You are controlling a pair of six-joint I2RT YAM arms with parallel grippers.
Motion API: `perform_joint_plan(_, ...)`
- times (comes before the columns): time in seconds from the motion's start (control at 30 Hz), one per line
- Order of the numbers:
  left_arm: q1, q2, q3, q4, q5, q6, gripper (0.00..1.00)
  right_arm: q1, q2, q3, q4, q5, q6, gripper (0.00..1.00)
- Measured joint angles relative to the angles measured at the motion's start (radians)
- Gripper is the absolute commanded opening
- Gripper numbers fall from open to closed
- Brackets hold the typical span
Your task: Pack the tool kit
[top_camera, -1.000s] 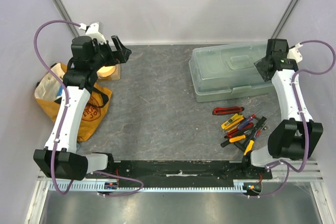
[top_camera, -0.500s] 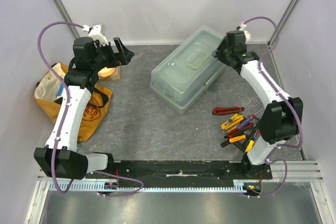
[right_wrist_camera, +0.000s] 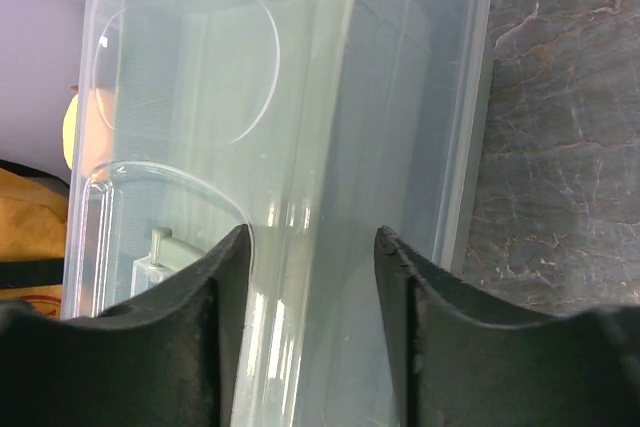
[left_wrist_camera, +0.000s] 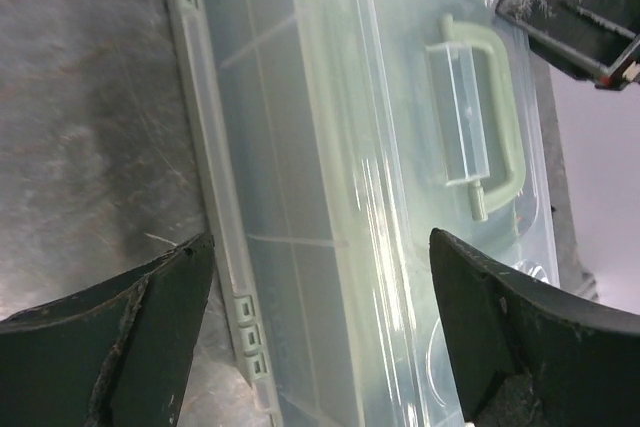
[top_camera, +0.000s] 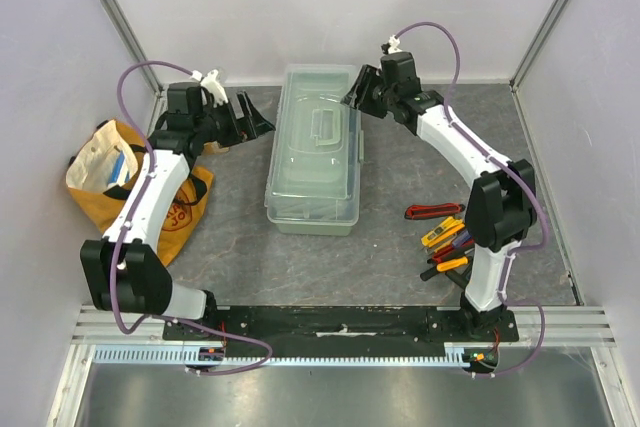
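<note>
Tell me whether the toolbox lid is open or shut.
Shut. The translucent lid lies flat on the toolbox, its handle folded down.

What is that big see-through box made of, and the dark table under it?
The toolbox looks like plastic: it is pale green, and its glossy lid lets you see through and shows shiny highlights. The table top looks like dark grey stone with pale veins. It could also be a printed mat or laminate, and the pictures cannot settle which.

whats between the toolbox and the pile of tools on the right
Only bare grey tabletop separates the toolbox from the pile of tools, as the top view shows.
</note>
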Motion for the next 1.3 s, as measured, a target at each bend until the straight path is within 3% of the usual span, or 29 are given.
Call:
perform_joint_plan(0.07,0.000,0.009,-0.020,0.002,0.041,-0.018,0.93,-0.002,0.011,0.019,-0.018,-0.012,0.006,0.77)
perform_joint_plan(0.2,0.000,0.009,-0.056,0.028,0.105,-0.056,0.93,-0.005,0.018,0.024,-0.063,-0.015,0.019,0.89)
perform_joint_plan(0.4,0.000,0.008,-0.089,0.069,0.173,-0.087,0.92,-0.006,-0.072,-0.068,-0.069,0.016,0.005,0.96)
perform_joint_plan(0.53,0.000,0.007,-0.118,0.085,0.202,-0.104,0.90,-0.006,-0.226,-0.211,-0.048,-0.018,-0.002,0.85)
perform_joint_plan(0.73,-0.003,-0.003,-0.173,0.113,0.240,-0.142,0.82,-0.001,-0.401,-0.429,0.066,-0.185,-0.025,0.63)
perform_joint_plan(1.07,-0.021,0.046,-0.124,0.122,0.237,-0.167,0.44,0.014,-0.418,-0.540,0.191,-0.268,0.020,0.26)
perform_joint_plan(1.3,-0.006,0.143,-0.010,0.097,0.166,-0.151,0.39,0.010,-0.338,-0.489,0.266,-0.241,0.058,0.20)
